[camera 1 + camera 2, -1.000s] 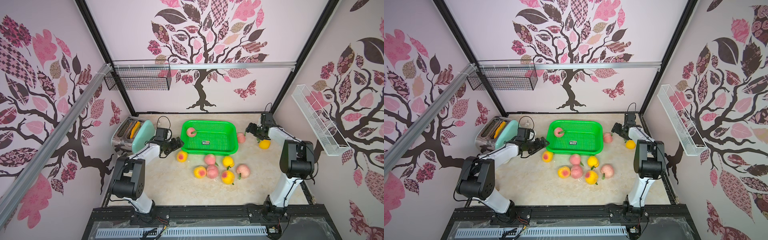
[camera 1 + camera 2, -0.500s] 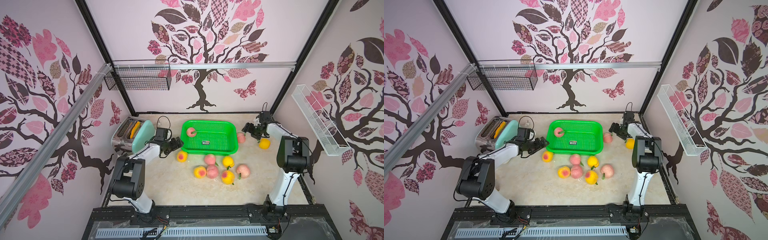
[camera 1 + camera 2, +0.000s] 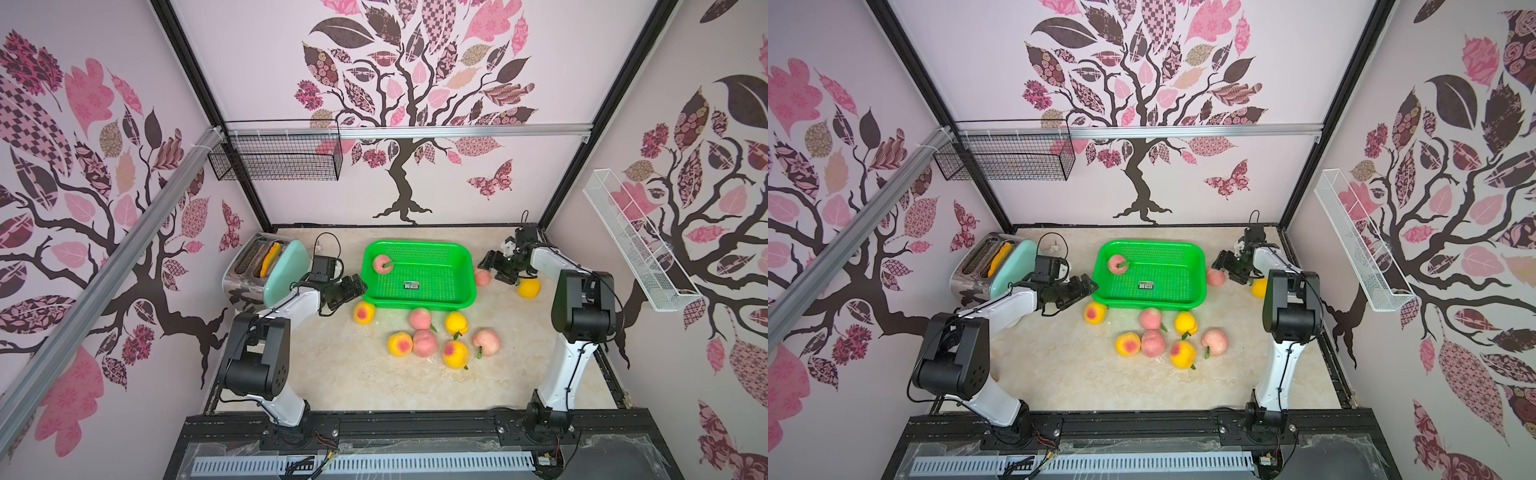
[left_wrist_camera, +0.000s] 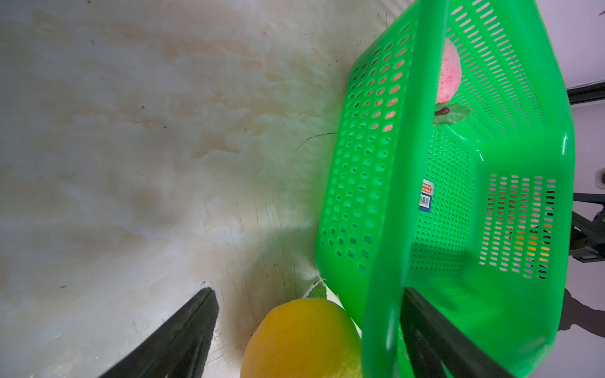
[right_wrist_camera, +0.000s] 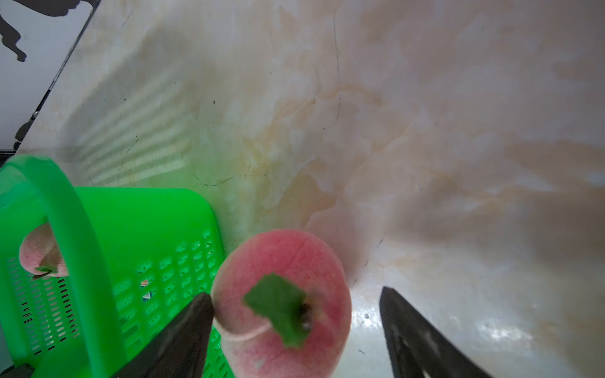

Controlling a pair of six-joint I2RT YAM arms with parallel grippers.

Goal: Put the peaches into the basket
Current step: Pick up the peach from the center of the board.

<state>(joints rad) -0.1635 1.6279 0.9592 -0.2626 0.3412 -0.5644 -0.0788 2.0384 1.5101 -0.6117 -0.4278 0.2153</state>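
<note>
Step in hand: grasp of the pink peach (image 5: pixel 294 255) by the right gripper (image 5: pixel 294 293). Judged as pre-lift, since the fruit sits on the table (image 3: pixel 353 386).
Pink peach position: just beside the end wall of the basket (image 3: pixel 467 274), on the right arm's side. Contact with the wall cannot be confirmed.
Right gripper state: jaws stand apart astride the pink peach. One finger (image 5: pixel 193 327) meets its side and the other is clear of it, so there is no hold.
Left gripper state: left gripper (image 4: pixel 307 289) is spread wide and empty, low at the basket's front corner on its own side. A yellow-red peach (image 3: pixel 364 312) lies just beneath it.
In basket: one pale peach (image 3: pixel 381 263), near a far corner.
Outside basket: nine counted. These are the pink peach, the yellow-red peach, a yellow peach (image 3: pixel 528 288) near the right arm, and a loose group of six (image 3: pixel 424 343) in front of the basket.
Progress: early, with one of ten placed.
Next move calls for: both fingers seated evenly on the fruit, a lift above the rim, a short carry over the wall, and release inside.
Risk noted: the round fruit may roll off the single touching finger, and that finger works in the narrow space by the basket wall.
</note>
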